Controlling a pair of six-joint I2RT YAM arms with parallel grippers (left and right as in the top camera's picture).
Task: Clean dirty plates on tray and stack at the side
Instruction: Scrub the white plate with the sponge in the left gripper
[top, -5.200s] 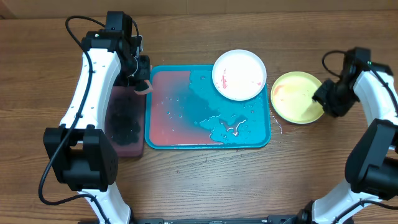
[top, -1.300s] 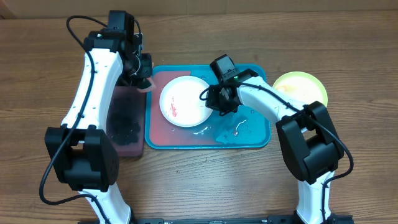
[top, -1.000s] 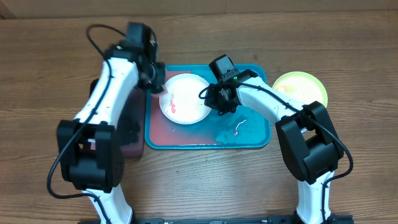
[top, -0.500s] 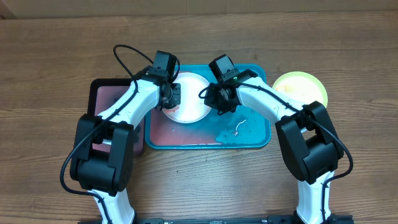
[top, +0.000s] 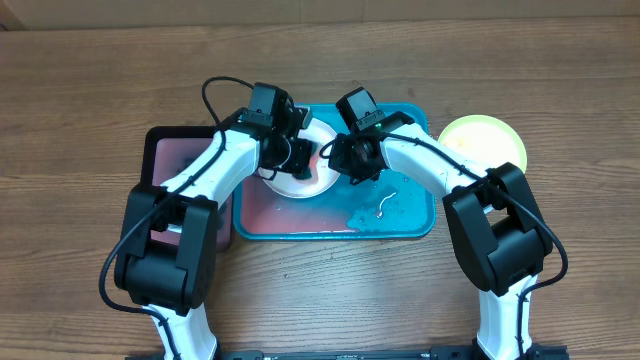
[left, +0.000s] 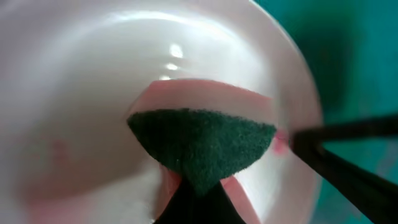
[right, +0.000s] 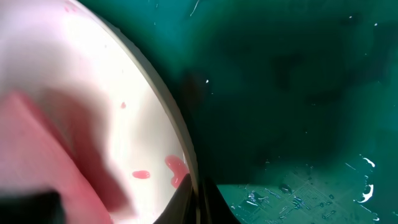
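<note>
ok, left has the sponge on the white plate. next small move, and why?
Probably wipe the sponge across the white plate toward the rim pinched by the right fingers: red spots show there, and that grip should steady the plate on the tray.

One plate in the tray; second plate right of it.

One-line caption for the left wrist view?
Left fingers hold a green-faced pink sponge against the white plate, above the teal tray.
</note>
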